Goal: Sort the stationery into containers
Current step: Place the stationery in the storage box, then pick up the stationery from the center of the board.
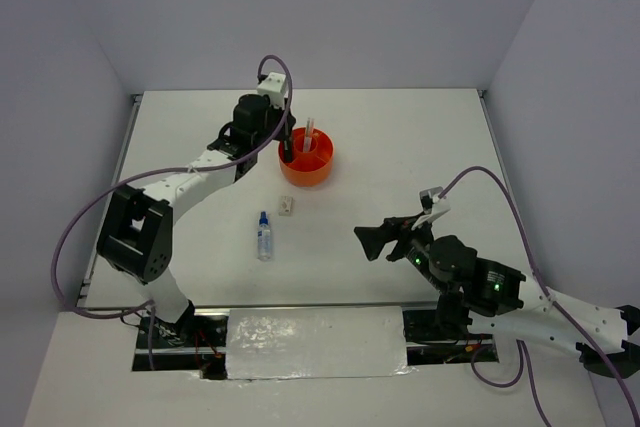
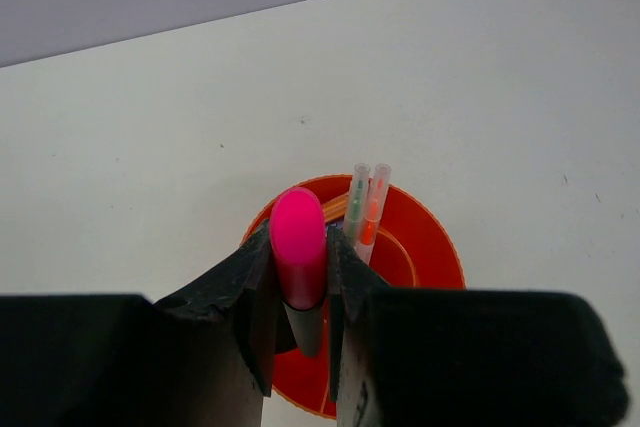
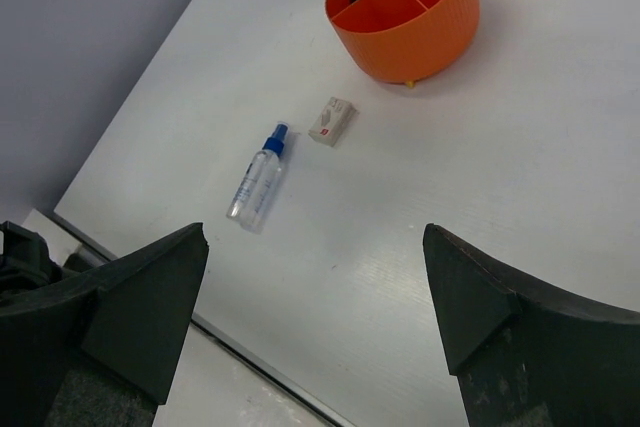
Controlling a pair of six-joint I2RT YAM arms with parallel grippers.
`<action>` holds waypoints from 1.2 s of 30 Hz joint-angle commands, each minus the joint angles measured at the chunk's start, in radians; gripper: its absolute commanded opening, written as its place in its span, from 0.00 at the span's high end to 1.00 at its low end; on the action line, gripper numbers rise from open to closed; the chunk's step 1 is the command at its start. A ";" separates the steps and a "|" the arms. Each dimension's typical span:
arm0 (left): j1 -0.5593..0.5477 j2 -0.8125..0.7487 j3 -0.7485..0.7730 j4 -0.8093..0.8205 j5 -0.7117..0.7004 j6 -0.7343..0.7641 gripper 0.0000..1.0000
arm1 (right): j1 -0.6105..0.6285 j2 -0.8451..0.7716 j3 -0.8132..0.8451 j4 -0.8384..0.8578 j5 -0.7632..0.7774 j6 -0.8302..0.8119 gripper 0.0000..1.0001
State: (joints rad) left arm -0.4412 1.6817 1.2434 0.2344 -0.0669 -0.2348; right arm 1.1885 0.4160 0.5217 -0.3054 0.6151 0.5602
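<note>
Left wrist view: the left gripper (image 2: 300,279) has its jaws narrow, clamped on the pink highlighter (image 2: 297,227), which stands upright with its pink cap up.
Highlighter position: directly over the orange organiser (image 2: 425,247); whether its lower end is already inside cannot be told.
Organiser contents: a thin grey pen (image 2: 357,197) and a thin orange pen (image 2: 373,209) stand side by side.
Right gripper (image 3: 315,247): jaws wide, nothing between them, over the table (image 1: 420,137), well apart from the organiser.
Loose on the table: a blue-capped clear bottle (image 3: 258,179) lies flat; a small peach piece (image 3: 331,121) lies between it and the organiser.
</note>
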 commanded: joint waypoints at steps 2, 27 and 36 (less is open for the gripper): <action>0.015 0.035 -0.005 0.101 -0.007 0.000 0.86 | -0.001 0.009 0.008 -0.003 0.026 -0.008 0.05; 0.047 -0.164 -0.143 -0.035 -0.160 -0.222 0.03 | -0.003 0.050 0.023 0.014 -0.003 -0.028 0.04; 0.012 -0.414 -0.314 -0.432 -0.281 -0.422 0.01 | -0.003 0.096 0.009 0.037 -0.038 -0.010 0.02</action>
State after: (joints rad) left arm -0.4091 1.3041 0.9718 -0.0200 -0.2890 -0.5678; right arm 1.1885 0.4931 0.5232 -0.3138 0.5865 0.5426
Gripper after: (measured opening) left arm 0.993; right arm 0.976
